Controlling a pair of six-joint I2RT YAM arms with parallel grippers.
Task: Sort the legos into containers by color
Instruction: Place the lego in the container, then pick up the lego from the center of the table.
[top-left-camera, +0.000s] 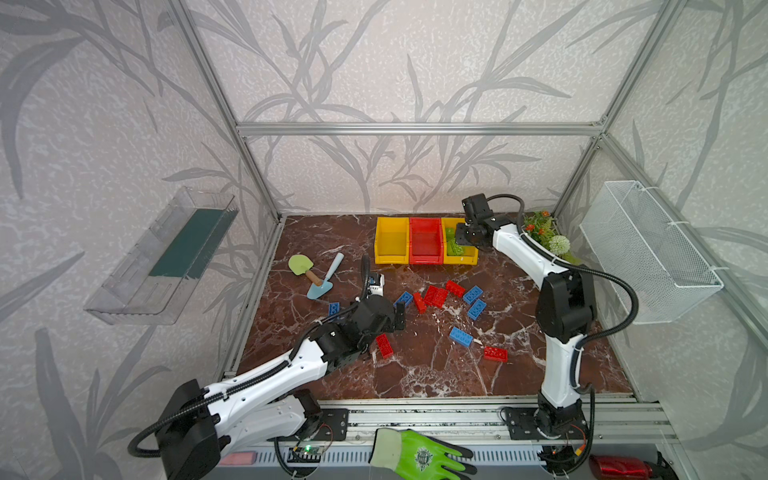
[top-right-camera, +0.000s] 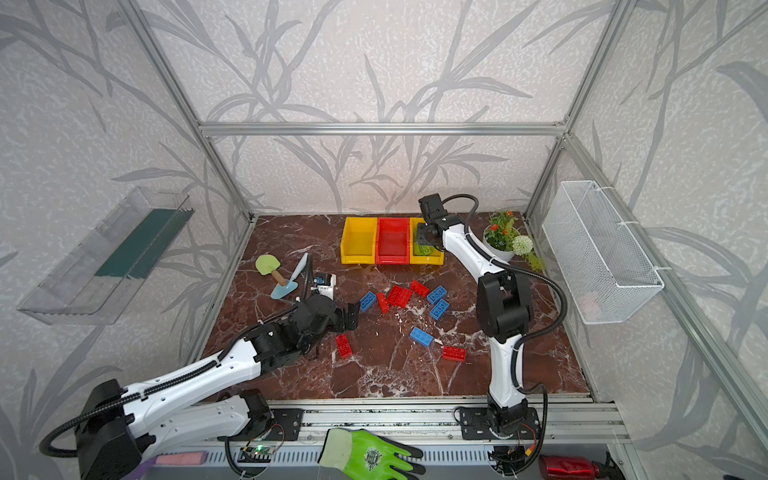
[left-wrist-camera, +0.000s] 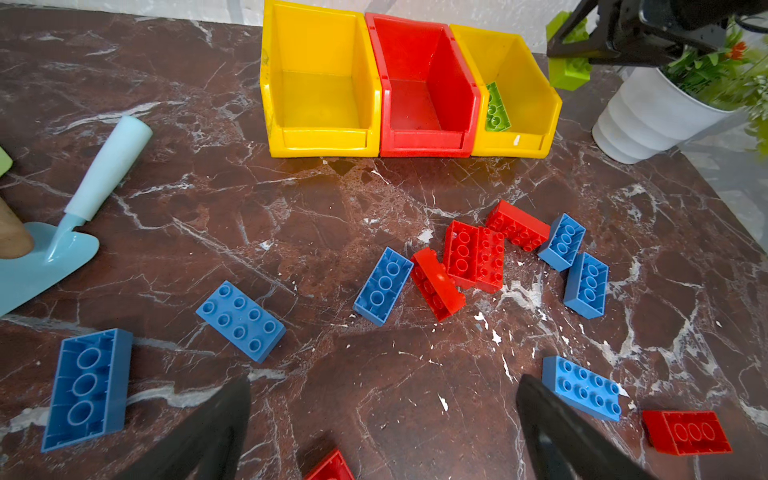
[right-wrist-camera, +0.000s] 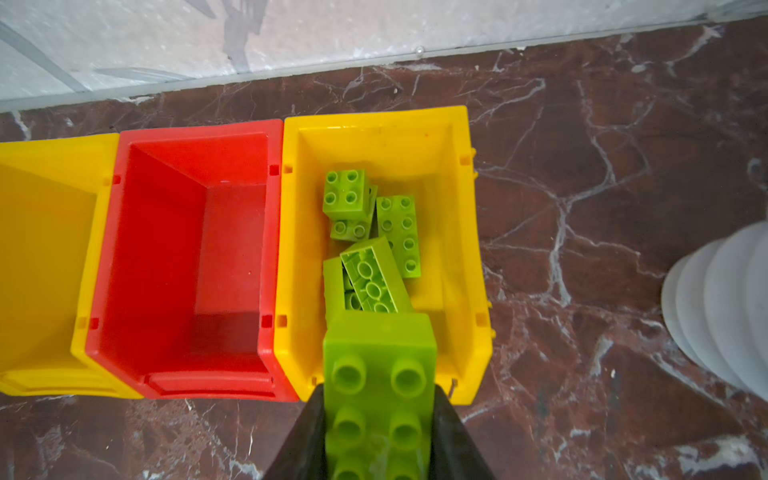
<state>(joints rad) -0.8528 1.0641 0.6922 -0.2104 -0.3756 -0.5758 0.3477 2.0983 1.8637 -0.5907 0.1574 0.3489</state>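
The right gripper (right-wrist-camera: 380, 415) is clenching a lime green brick (right-wrist-camera: 379, 365) by its long sides, studs facing the wrist camera. It is hanging over the front lip of the right-hand yellow bin (right-wrist-camera: 461, 249). In both top views the three joined bins are sitting just above the centre of the frame, with this one at the right end of the row. Several lime green bricks (right-wrist-camera: 399, 232) are already lying inside it in a loose, tilted heap.

The red bin (right-wrist-camera: 187, 137) and the left yellow bin (right-wrist-camera: 41, 208) are showing bare floors. The red and blue bricks (top-left-camera: 440, 297) are lying scattered across the middle of the marble table (top-left-camera: 332, 241). The left gripper (left-wrist-camera: 384, 411) is hovering over them with its jaws spread wide and nothing between them.

The main risk is probably in the release. The held brick is sitting over the bin's front edge rather than its middle, so letting go here could bounce it off the lip onto the table. It could also land on the heap and roll out, or into the red bin beside it.

The white plant pot (left-wrist-camera: 652, 112) is standing near the right arm, so a wide swing away could knock it.
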